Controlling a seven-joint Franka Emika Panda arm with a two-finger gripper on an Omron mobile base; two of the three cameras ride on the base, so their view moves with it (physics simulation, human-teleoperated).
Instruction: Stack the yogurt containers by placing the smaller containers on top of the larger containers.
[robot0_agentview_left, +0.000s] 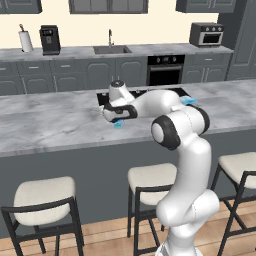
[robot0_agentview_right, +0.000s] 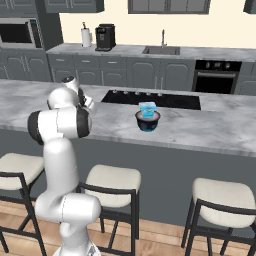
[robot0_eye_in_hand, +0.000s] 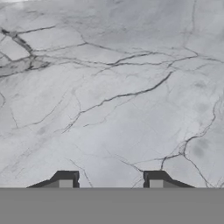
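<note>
We are looking at a long grey stone counter (robot0_agentview_left: 50, 125). It is flat and smooth, so little things may be sliding on it easily.

The big tub (robot0_agentview_right: 147, 108) is sitting further along the counter, near the black stove top. It is looking boxy, pale blue with a whitish top. We are guessing it is light, thin plastic that would bend if squeezed hard. Its flat top is looking like a good spot for a cup to rest. A dark round bowl (robot0_agentview_right: 148, 122) is sitting right by it. We cannot tell if the tub is inside the bowl or behind it. In the left base view the robot's arm is hiding most of the tub.

The small cup (robot0_agentview_left: 118, 125) is showing as a tiny bright blue bit just under the gripper (robot0_agentview_left: 118, 119), low over the counter. We are guessing it is very light, round and a bit slippery. Holding it gently by its sides, near the middle, is looking best.

In the hand view the two fingertips (robot0_eye_in_hand: 65, 178) are standing apart, with bare counter between them. They are not squeezing the cup.
</note>
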